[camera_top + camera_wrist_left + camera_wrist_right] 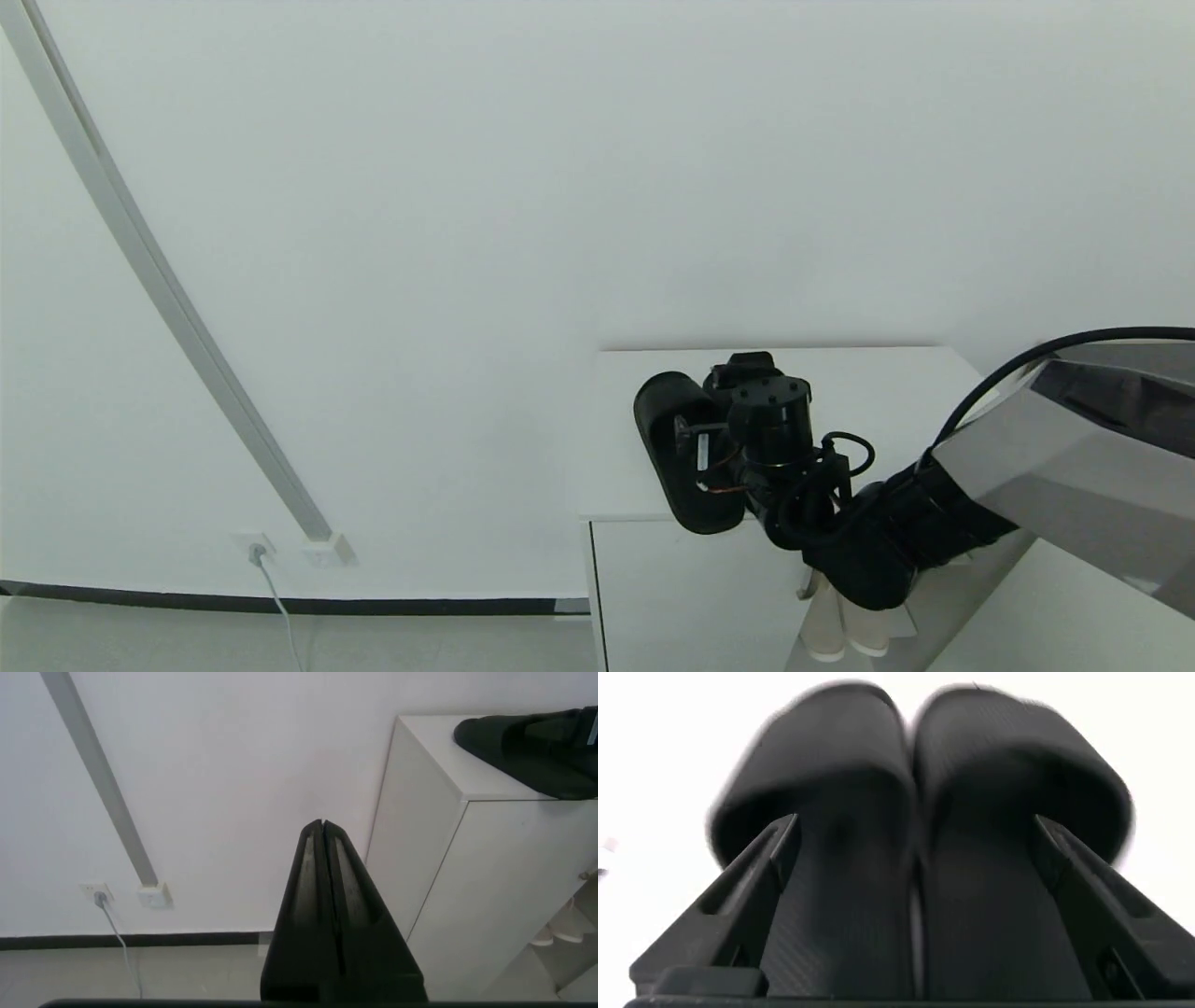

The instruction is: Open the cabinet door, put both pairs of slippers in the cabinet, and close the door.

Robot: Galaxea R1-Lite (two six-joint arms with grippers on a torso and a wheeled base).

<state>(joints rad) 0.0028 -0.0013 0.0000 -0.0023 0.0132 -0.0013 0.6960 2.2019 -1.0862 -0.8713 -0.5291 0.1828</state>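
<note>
Status: the right gripper (910, 835) is open around the pair of black slippers (665, 439), one finger beside each outer flank, not yet pressing the two together side by side. In the head view the pair sits at lower centre of the frame, over the left end of the white cabinet (878, 373) top; whether the soles touch that surface cannot be told. Two white slippers (845, 639) show at the bottom edge below the arm, apparently already on a shelf inside, which suggests the door stands open. The left gripper (323, 831) is fully closed on nothing, fingers pressed flat together, and hangs well apart from the cabinet on its left side. The step in hand appears to be moving the black pair into the cabinet. Procedure: close and hold an even squeeze so that neither slipper slides out. Draw the pair forward off the top before descending, so that the toes clear the front edge. Enter the opening level and set down beside the white pair, not on it. Release only once the soles are supported. Hold the left arm clear of this path.
</note>
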